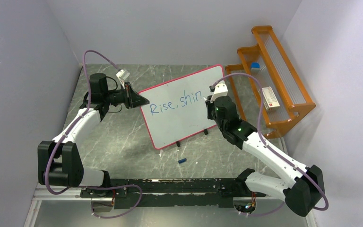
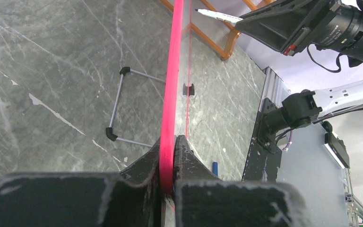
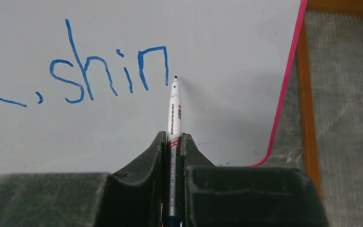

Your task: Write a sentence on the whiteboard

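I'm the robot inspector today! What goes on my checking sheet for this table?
Surface: grey marbled tabletop, nothing spilled.
Job's things: large white whiteboard with pink-red frame, propped up; blue handwritten sentence reads "Rise, shin" so far; white marker pen, tip at the board.
Clutter: small blue piece, perhaps a cap, before the board.
Claws: left claw shut on the frame; right claw shut on the marker.
Cables: purple cables loop along both arms.
Surroundings: orange wooden rack holding a white box; pale walls.
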You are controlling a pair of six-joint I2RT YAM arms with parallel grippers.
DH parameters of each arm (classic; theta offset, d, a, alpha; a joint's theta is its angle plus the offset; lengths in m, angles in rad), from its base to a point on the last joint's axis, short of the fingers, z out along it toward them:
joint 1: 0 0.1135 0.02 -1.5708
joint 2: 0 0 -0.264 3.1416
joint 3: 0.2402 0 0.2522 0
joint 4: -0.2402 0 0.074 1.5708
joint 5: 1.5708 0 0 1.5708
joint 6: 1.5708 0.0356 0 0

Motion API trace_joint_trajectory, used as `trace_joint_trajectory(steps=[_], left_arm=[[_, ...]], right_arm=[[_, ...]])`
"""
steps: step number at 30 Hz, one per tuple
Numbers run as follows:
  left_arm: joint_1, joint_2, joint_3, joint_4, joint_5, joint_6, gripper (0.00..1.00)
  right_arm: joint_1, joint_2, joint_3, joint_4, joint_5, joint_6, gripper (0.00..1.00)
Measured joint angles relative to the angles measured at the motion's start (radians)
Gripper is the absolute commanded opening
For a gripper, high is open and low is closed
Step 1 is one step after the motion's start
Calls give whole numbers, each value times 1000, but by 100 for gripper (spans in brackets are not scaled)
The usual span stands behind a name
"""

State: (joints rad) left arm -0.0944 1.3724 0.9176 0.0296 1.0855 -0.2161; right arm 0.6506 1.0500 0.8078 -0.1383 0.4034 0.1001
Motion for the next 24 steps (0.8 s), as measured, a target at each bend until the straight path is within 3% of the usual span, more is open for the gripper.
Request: trace_joint_trajectory(steps=[24], left_arm=[[0, 0, 3, -7, 0, 3, 5]], right_arm=[[-40, 51, 16, 52, -31, -9, 0]])
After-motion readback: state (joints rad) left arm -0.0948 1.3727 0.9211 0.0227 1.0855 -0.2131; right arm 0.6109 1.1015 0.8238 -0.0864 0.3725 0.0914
